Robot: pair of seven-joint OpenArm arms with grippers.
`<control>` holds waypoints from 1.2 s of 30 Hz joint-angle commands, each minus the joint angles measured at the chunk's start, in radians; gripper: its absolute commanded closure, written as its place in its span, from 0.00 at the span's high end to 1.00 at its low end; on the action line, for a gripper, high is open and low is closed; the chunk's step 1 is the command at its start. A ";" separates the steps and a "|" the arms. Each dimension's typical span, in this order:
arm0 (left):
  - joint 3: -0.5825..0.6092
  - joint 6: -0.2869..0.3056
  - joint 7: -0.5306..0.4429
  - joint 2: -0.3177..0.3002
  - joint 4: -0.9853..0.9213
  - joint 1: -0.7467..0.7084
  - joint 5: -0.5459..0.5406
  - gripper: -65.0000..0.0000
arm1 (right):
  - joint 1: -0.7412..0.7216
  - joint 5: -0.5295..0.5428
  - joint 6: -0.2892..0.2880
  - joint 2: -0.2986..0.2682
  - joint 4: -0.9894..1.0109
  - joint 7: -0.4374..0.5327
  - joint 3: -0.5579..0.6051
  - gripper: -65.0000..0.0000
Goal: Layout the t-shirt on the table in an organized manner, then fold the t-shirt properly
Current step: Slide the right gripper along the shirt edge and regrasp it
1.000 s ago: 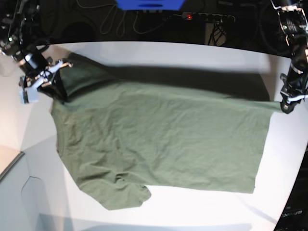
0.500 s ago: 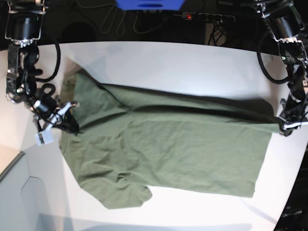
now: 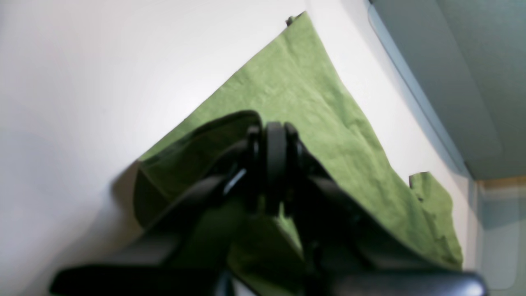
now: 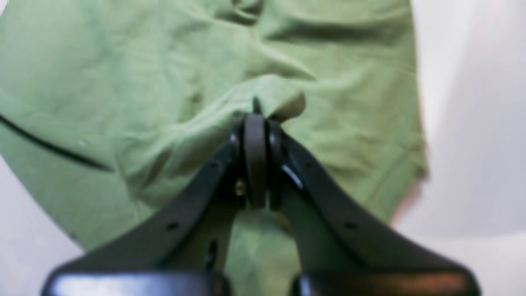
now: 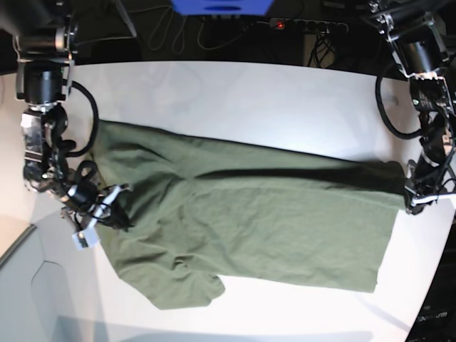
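shirt (image 5: pixel 249 221): olive, spread across table (image 5: pixel 285 92) centre, folded over along far side, wrinkled; one sleeve near front edge.
L gripper (image 5: pixel 417 201): jaws together, clamped on shirt corner at table's right edge.
R gripper (image 5: pixel 107 210): jaws together, pinching shirt fold near left edge.

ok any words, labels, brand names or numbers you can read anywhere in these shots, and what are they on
None can be read in any view.
t-shirt: plain green cloth, no print or logo showing; no collar label shows.
table: bare white, no markings.
left gripper and right gripper: plain black, no lettering visible; both wrist views are blurred.
blue box and power strip behind the table: any text is too small to tell.
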State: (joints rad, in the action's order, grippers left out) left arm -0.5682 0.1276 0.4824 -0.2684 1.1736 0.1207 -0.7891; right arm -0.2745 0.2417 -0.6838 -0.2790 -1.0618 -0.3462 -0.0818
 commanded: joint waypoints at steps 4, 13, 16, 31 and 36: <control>-0.005 0.011 -0.023 -0.018 0.009 0.029 -0.010 0.01 | -0.052 -0.057 -0.014 0.010 0.041 0.077 -0.006 0.00; -0.005 0.011 -0.023 -0.019 -0.074 0.107 -0.010 0.01 | -0.153 -0.084 -0.014 0.011 0.147 0.147 -0.011 0.00; -0.005 0.011 -0.023 -0.019 -0.064 0.121 -0.010 0.01 | -0.180 -0.084 -0.014 0.011 0.153 0.147 -0.011 0.00; -0.006 0.011 -0.023 -0.009 -0.076 0.204 0.106 0.01 | -0.193 -0.086 -0.014 0.013 0.160 0.149 -0.006 0.00; -0.006 0.011 -0.023 -0.009 -0.114 0.222 0.110 0.01 | -0.194 -0.087 -0.014 0.022 0.160 0.147 -0.005 0.00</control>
State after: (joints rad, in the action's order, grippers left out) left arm -0.5724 0.1280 0.4793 -0.2626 1.0454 0.3172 -0.6712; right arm -0.4374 0.1375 -0.6838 -0.2512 -0.8867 -0.2234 -0.0864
